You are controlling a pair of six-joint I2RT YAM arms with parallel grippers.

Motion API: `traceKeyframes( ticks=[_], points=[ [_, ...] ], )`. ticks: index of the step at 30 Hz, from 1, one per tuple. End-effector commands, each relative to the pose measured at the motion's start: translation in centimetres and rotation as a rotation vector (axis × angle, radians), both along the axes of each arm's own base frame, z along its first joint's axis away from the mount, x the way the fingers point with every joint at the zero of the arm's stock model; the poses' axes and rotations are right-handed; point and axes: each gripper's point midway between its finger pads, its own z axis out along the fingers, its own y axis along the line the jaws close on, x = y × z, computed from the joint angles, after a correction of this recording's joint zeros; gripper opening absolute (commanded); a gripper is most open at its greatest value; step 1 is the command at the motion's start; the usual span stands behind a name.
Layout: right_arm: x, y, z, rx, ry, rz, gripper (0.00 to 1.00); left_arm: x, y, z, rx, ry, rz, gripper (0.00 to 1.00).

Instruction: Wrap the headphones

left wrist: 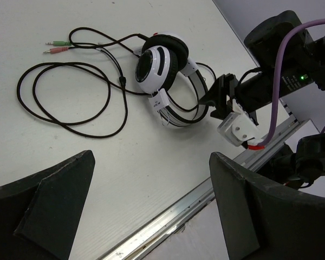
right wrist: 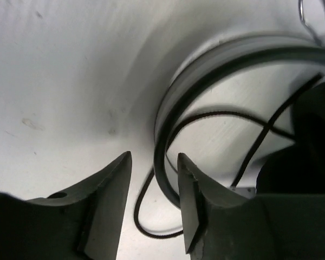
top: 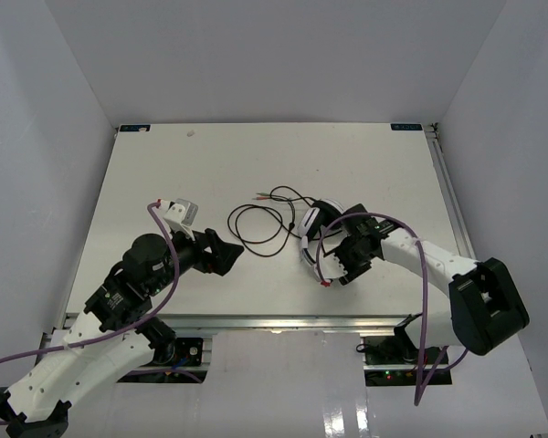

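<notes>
Item: the headphones (top: pixel 321 230) lie on the surface (top: pixel 164 173), right of centre and well apart from its edges. The cable (top: pixel 256 225) is spread in loose loops to their left.

Right gripper (right wrist: pixel 153 157): fingers narrowly parted, straddling the headband (right wrist: pixel 163 162). The band sits against one finger, with a gap showing at the other, so it is judged not yet pinched.

Left gripper (left wrist: pixel 150 157): wide open and holding nothing, poised above the surface near the cable loops.

Handling, as a judgement: the set looks light. The headband is stiff and springy plastic, likely smooth and inclined to slip or twist in a narrow pinch. The padded cup (left wrist: pixel 161 66) is soft and a poor hold. The cable is limp and thin. It will sag and snag, and is best taken mid-run rather than at the plugs (left wrist: pixel 57 46), whose joints look fragile. The headband is the sound anchor point while the cable is wound.

Views: only the right wrist view shows the band between the fingers and the cable passing under it. The left wrist view best shows the green and pink plug tips. The top view alone gives both arms relative to the whole layout.
</notes>
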Motion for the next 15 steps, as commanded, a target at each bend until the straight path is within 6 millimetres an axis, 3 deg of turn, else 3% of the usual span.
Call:
traceKeyframes(
  ticks=[1,3,5,7,9,12,15],
  points=[
    [3.4,0.6,3.6,0.173,-0.069,-0.162,0.66,0.0,-0.2,0.6,-0.016,0.001,-0.005,0.98],
    [3.8,1.2,6.0,0.324,-0.026,-0.257,0.9,-0.1,-0.2,0.6,-0.017,0.001,-0.009,0.98],
    [3.6,1.5,8.2,0.424,0.011,-0.38,0.97,0.0,-0.2,0.5,-0.016,0.004,-0.006,0.98],
    [3.6,1.7,9.8,0.497,0.043,-0.466,0.9,0.1,-0.2,0.5,-0.018,0.006,-0.003,0.98],
    [3.5,1.6,10.4,0.552,0.106,-0.617,0.9,0.1,-0.4,0.4,-0.022,0.011,-0.005,0.98],
    [5.6,0.1,9.9,0.754,0.253,-1.172,0.9,0.4,-0.8,0.0,-0.038,0.026,-0.002,0.98],
    [6.6,-1.1,9.1,0.778,0.285,-1.407,0.94,0.5,-1.0,-0.2,-0.05,0.032,0.001,0.98]
  ],
)
